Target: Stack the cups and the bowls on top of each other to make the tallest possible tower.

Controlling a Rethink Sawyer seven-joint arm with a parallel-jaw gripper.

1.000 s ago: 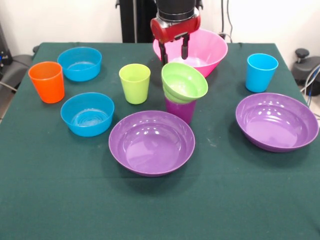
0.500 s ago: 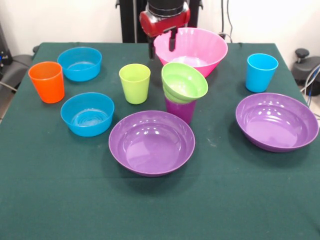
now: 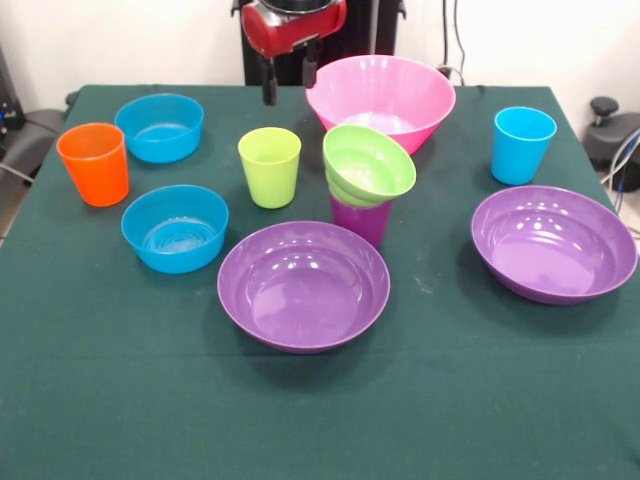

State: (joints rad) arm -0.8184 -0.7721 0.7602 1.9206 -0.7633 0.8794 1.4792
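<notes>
Currently | my gripper [image 3: 289, 82] hangs empty, prongs apart, behind the lime cup [image 3: 269, 166] | green bowl [image 3: 369, 162] sits tilted on purple cup [image 3: 361, 220], mid-table | I'd judge: seat unstable for stacking.

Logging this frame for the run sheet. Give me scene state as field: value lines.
end effector: open, empty, raised at the far edge beside the pink bowl
tower: green bowl tilted on purple cup
loose cups: orange, lime green, light blue
loose bowls: two purple, two blue, pink
surface: green tablecloth
</notes>
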